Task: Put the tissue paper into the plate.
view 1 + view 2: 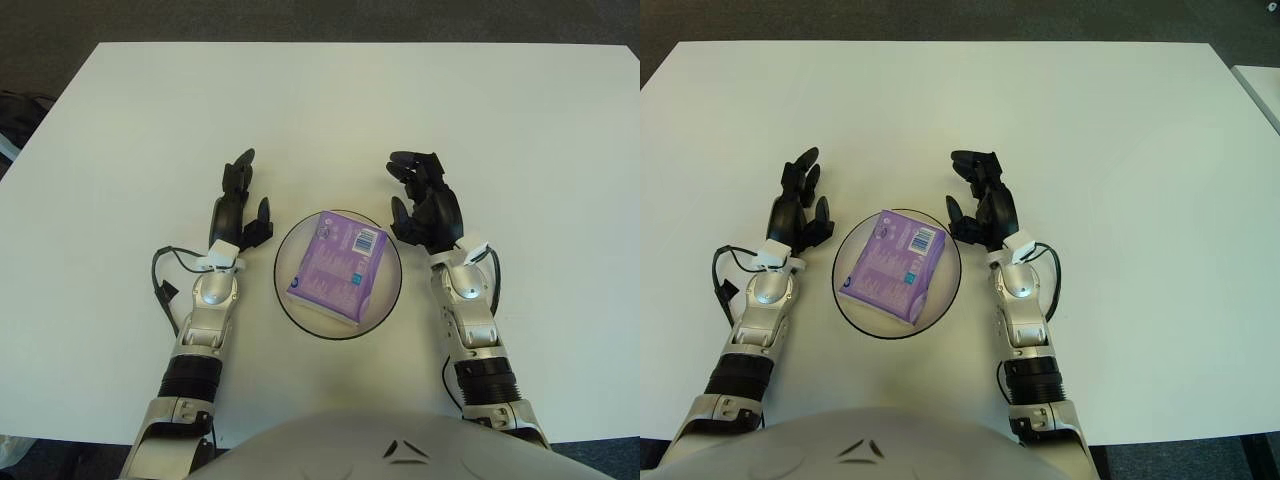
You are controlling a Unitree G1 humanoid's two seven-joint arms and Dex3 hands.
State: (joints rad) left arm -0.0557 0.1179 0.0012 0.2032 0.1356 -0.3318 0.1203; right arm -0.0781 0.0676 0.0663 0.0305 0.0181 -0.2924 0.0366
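A purple pack of tissue paper (338,265) lies inside a round plate (386,292) near the front middle of the white table. My left hand (240,200) is just left of the plate, fingers spread, holding nothing. My right hand (420,192) is just right of the plate, fingers relaxed and slightly curled, holding nothing. Neither hand touches the pack.
The white table (400,100) stretches far back and to both sides. Dark floor shows beyond the far edge. A dark object (15,115) sits off the table's left edge.
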